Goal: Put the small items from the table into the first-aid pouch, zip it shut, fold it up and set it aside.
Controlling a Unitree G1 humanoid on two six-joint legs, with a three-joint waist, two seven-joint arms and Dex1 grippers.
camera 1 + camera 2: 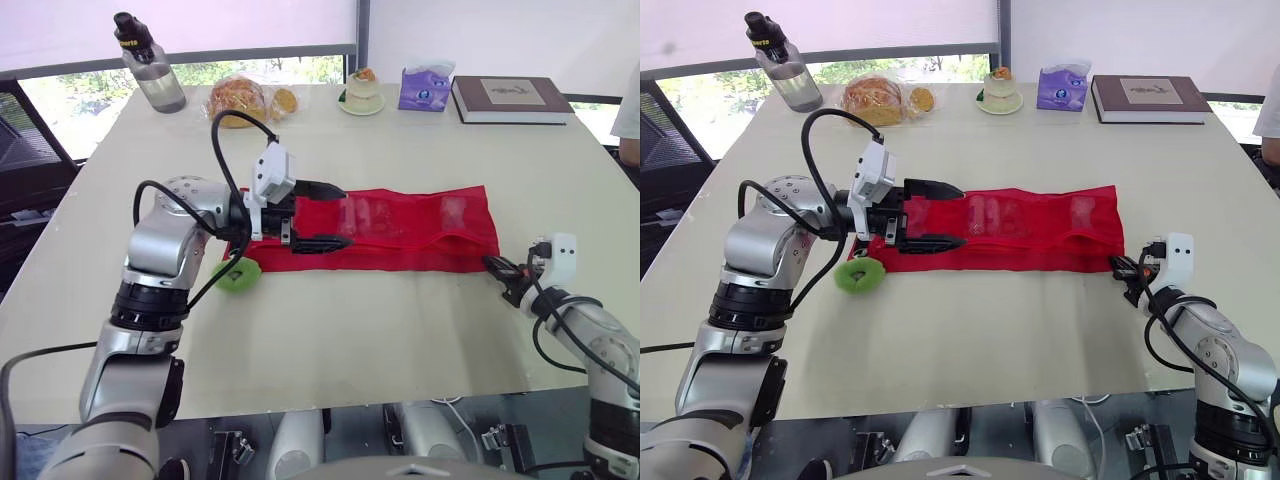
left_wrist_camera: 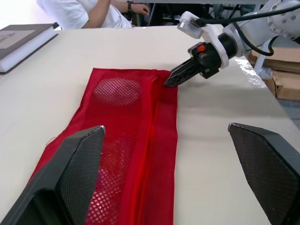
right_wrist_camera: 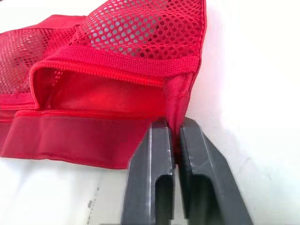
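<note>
Bright daylight through the windows (image 1: 70, 85) behind the table (image 1: 400, 330); washed-out roller blind (image 1: 200, 25), pale glare on its top, only soft shadows.

You see the first-aid pouch (image 1: 400, 232) as red woven cloth with open mesh panels; the table (image 1: 330, 330) looks smooth and matt; the right gripper (image 3: 172, 129) has dull, dark plastic-looking fingers (image 3: 150, 178).

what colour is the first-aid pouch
The pouch is red, partly mesh; clearest in the right wrist view.

Table (image 1: 350, 340) front open — pouch (image 1: 400, 235) spans the middle; bottle (image 1: 150, 65), bread (image 1: 237, 98), tissues (image 1: 425, 88), book (image 1: 510, 98) behind.
</note>
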